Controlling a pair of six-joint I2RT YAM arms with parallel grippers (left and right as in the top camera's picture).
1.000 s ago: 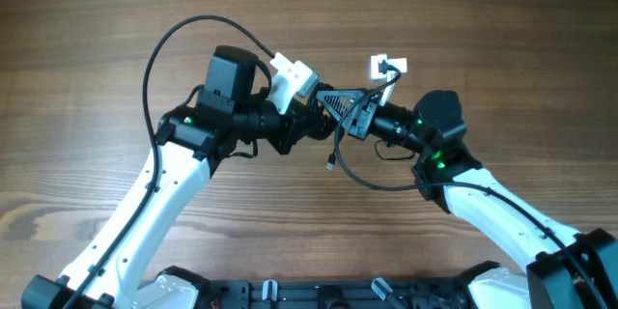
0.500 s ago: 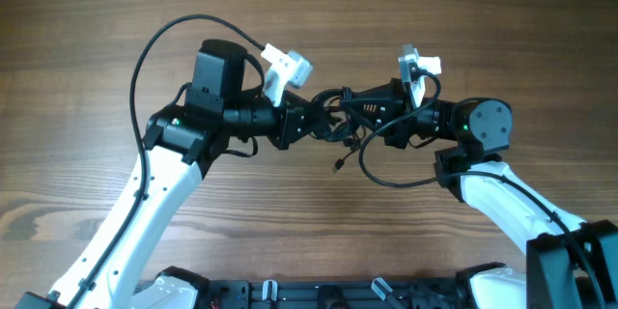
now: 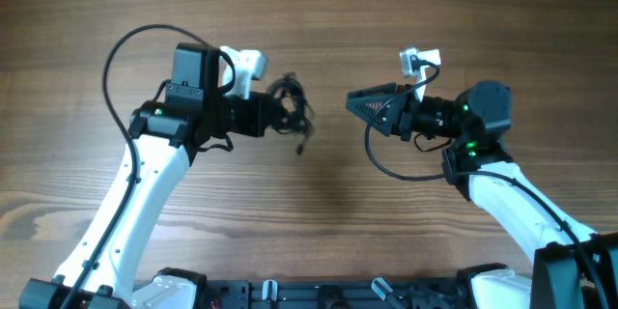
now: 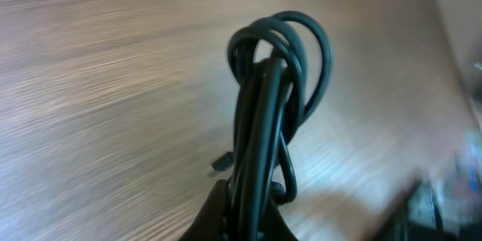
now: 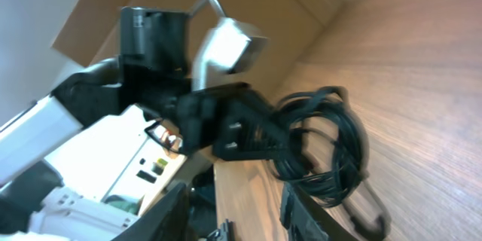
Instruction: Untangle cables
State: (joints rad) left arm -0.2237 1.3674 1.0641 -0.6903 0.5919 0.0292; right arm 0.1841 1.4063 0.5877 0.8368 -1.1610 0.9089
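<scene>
Nearest the lens in the left wrist view, the left gripper [image 3: 277, 115] is pinched hard on the cable bundle [image 4: 254, 128]. Its dark loops rise toward the top centre of that frame, still wound over one another. A second ago both grippers met on this tangle at the middle of the overhead frame. Now the arms have drawn apart and the whole clump has gone with the left one, sitting left of centre. I judge the pull freed nothing (no strand lies separate on the table [image 3: 319, 232]). One plug end [image 3: 300, 147] dangles just below the bundle and looks like the best handle for a fresh grip. Across the bare gap, right of centre, the right gripper [image 3: 355, 102] is empty, its fingers [image 5: 301, 207] only partly open. Farther out, the arms' own black leads could be mistaken for the tangle: the left lead [image 3: 130, 43] arcs at upper left, and the right lead [image 3: 386, 170] sags below its wrist.
</scene>
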